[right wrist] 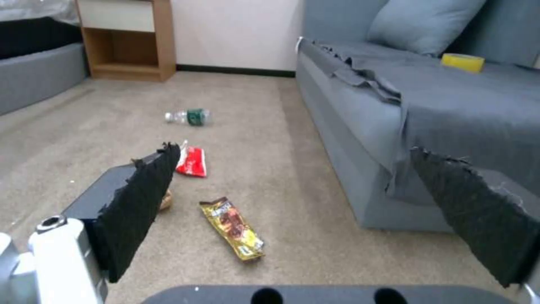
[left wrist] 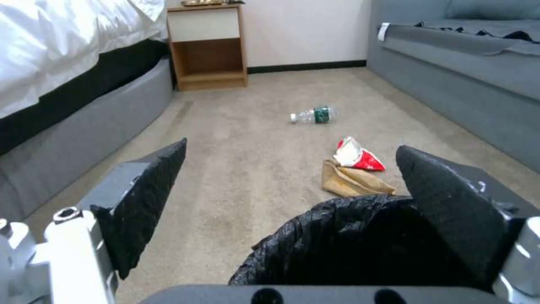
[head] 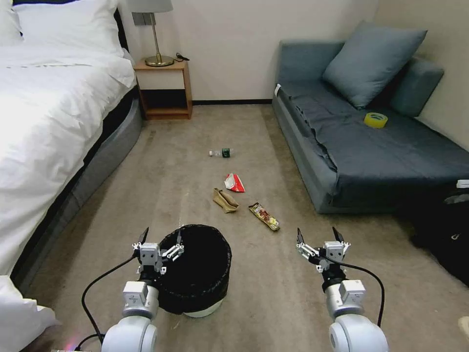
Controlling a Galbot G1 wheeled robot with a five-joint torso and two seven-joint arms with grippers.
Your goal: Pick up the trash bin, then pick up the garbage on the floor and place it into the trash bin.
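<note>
Both grippers spread wide over the carpet

The left gripper point(head: 160, 243) straddles the rim of the small round white bin with black bag point(head: 205, 266); the right gripper point(head: 317, 237) hovers empty near the brown-gold snack wrapper point(head: 264, 216)

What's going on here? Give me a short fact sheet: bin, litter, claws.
Trash bin: trash bin stands on the carpet, black bag inside.
Litter: bottle, red-and-white packet, tan paper, snack wrapper, all on the carpet beyond the bin.
Left claw: left claw open, at the bin's rim.
Right claw: right claw open, above bare carpet.
</note>
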